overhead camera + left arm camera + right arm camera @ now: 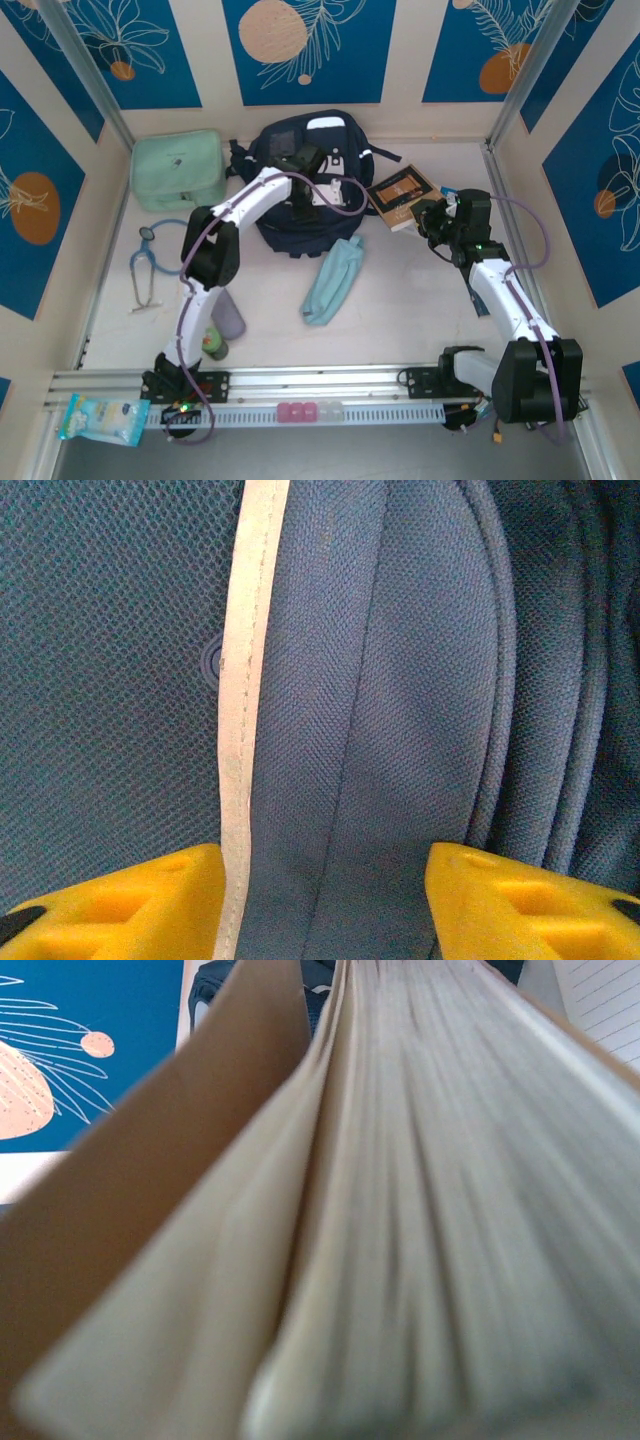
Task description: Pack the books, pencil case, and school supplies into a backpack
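The left claw [325,885] sits over the navy backpack [285,228] at the back of the tabletop [420,310], its yellow fingers [130,900] apart astride white-trimmed fabric. The right claw [432,216] is clamped on the brown book [398,195], just right of the backpack. The light-blue pencil case [333,280] lies in front of the backpack.

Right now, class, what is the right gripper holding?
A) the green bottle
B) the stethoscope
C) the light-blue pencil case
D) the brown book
D: the right gripper is clamped on the brown book beside the backpack, its pages fanning close before the right wrist camera.
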Robot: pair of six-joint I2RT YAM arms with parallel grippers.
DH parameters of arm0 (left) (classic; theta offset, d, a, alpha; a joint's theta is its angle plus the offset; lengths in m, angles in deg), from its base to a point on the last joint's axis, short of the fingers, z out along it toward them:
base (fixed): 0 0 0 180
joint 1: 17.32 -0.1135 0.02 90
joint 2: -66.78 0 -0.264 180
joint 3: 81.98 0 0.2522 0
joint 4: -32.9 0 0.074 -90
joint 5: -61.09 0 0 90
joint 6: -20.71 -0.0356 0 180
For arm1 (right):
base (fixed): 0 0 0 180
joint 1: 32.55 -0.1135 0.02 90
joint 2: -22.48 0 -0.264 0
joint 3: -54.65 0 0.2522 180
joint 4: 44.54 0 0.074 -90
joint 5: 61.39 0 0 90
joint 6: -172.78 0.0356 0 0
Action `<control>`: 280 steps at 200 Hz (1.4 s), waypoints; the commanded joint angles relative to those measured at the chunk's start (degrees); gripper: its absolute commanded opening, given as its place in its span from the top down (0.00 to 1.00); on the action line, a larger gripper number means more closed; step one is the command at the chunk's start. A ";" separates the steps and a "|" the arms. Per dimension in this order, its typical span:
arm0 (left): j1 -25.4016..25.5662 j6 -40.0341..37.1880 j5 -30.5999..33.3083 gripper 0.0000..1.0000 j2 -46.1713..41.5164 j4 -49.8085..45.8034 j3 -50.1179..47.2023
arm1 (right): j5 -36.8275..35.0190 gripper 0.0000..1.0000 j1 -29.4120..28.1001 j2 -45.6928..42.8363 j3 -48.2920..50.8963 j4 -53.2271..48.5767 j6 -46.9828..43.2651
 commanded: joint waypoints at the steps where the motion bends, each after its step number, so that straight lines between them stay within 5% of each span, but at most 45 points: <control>1: -1.00 -2.89 -3.86 0.40 1.26 -5.24 1.55 | 1.88 0.95 0.02 -1.14 -1.07 3.31 0.50; 91: -1.64 -3.34 -9.61 0.34 -0.25 -9.50 0.67 | 0.91 0.95 -1.31 0.34 -1.65 2.71 1.09; 108: -1.35 -3.82 -4.82 0.35 -1.32 -3.80 -2.97 | 1.07 0.95 -1.44 0.91 -1.86 2.81 1.34; 145: -1.10 -5.93 2.91 0.54 0.23 6.73 -5.57 | 1.12 0.95 -1.70 1.35 -2.15 3.46 1.84; 208: -0.99 -2.37 -5.03 1.00 -7.50 7.72 -5.87 | -1.48 0.95 -1.05 -3.59 -2.91 0.02 0.28; 280: -0.98 12.73 -1.25 1.00 -17.58 24.48 -5.32 | -2.25 0.95 -1.02 -12.37 -2.54 -6.32 -3.35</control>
